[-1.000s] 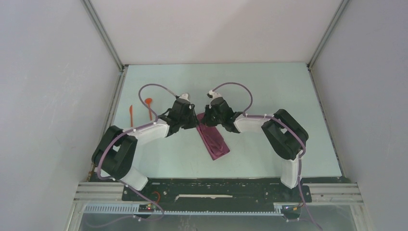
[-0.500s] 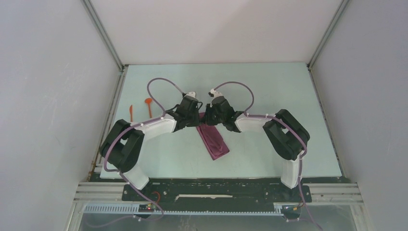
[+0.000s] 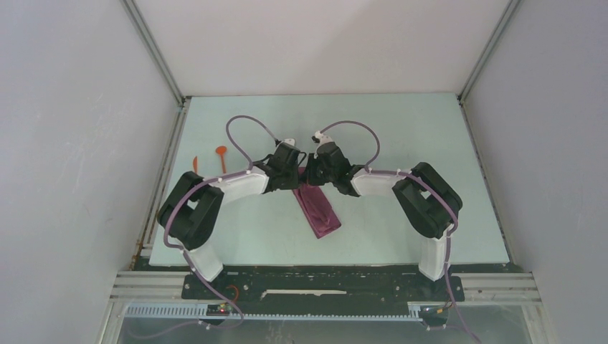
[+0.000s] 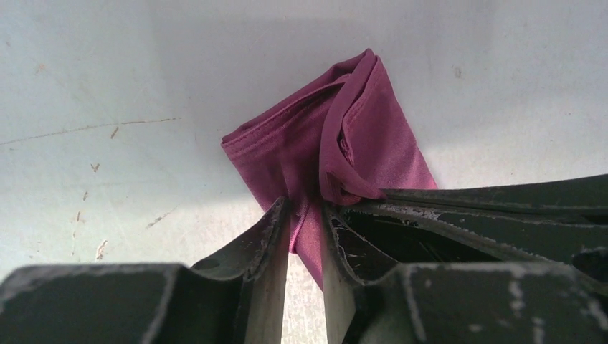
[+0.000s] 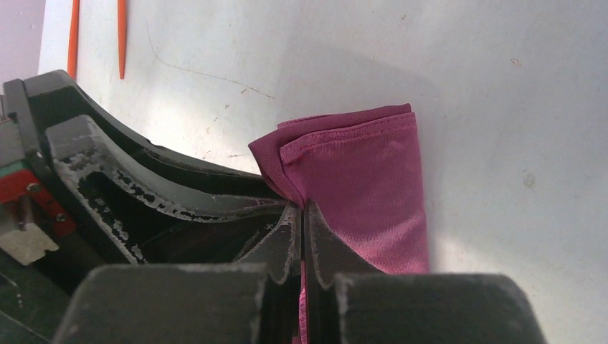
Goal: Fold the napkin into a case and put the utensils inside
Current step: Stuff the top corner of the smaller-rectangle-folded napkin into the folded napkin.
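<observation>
The maroon napkin lies folded into a long narrow case on the table, slanting from mid-table toward the near right. Both grippers meet at its far end. In the left wrist view, my left gripper has a bunched fold of the napkin between its narrowly parted, still closing jaws. My right gripper is shut on the edge of the napkin, with a sliver of cloth showing between its fingers. Two orange utensils lie side by side at the far left, and the right wrist view shows these utensils too.
The pale table is walled by white panels at the left, right and back. The right gripper's finger crosses the left wrist view close beside the cloth. Both arm bases stand at the near edge.
My left arm has swung right, lowering its gripper slightly at the napkin's far end beside the right gripper. The right arm and the napkin have barely moved.
</observation>
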Controlling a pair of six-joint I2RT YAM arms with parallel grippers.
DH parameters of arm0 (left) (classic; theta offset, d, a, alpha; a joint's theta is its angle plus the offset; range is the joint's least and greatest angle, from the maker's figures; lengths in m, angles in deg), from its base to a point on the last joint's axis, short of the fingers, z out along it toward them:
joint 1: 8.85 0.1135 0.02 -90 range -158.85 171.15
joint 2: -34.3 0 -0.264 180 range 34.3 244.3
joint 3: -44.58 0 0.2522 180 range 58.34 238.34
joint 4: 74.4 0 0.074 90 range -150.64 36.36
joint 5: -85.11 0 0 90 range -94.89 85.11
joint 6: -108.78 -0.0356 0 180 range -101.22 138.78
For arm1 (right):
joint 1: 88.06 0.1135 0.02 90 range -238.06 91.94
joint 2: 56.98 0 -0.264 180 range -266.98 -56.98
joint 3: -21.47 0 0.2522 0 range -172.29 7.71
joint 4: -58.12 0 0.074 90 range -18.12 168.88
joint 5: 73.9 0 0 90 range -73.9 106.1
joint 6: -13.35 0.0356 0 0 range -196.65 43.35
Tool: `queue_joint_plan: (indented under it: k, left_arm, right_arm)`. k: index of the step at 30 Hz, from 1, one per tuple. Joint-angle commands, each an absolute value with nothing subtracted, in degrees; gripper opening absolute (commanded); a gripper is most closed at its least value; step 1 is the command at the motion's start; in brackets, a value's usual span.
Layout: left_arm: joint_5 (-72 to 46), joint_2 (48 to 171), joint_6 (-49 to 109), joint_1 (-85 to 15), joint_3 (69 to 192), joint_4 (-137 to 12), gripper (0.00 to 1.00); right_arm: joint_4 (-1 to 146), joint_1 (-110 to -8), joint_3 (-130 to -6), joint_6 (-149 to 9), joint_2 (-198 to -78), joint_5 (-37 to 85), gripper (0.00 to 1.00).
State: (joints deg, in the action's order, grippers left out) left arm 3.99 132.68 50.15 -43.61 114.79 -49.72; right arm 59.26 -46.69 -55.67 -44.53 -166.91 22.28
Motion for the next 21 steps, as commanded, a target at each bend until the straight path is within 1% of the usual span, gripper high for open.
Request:
queue_joint_plan:
  k: [1,6,10,15,17,19,21]
  left_arm:
    - [6.8,133.3,48.5,-44.1,117.8,-49.0,0.28]
    - [7.5,134.2,48.9,-44.1,118.5,-48.1,0.22]
    - [7.7,134.6,48.5,-44.1,118.9,-47.7,0.24]
    - [7.6,134.9,48.3,-44.1,119.1,-47.7,0.23]
    - [7.6,135.0,48.2,-44.1,119.2,-47.6,0.17]
    - [8.4,134.4,48.2,-44.0,119.0,-47.8,0.05]
    - [9.4,133.4,48.3,-44.1,118.4,-48.2,0.01]
  right_arm:
    - [57.0,-46.8,-55.6,-43.8,-163.7,22.5,0.00]
    - [56.9,-46.6,-55.5,-43.6,-163.9,22.6,0.00]
    - [56.9,-46.5,-55.5,-43.5,-164.0,22.7,0.00]
    - [56.8,-46.6,-55.5,-43.4,-164.2,22.8,0.00]
    - [57.1,-46.5,-55.5,-43.3,-164.3,22.8,0.00]
    - [57.6,-46.4,-55.5,-43.3,-164.3,22.6,0.00]
    - [58.2,-46.3,-55.5,-43.1,-164.3,22.5,0.00]
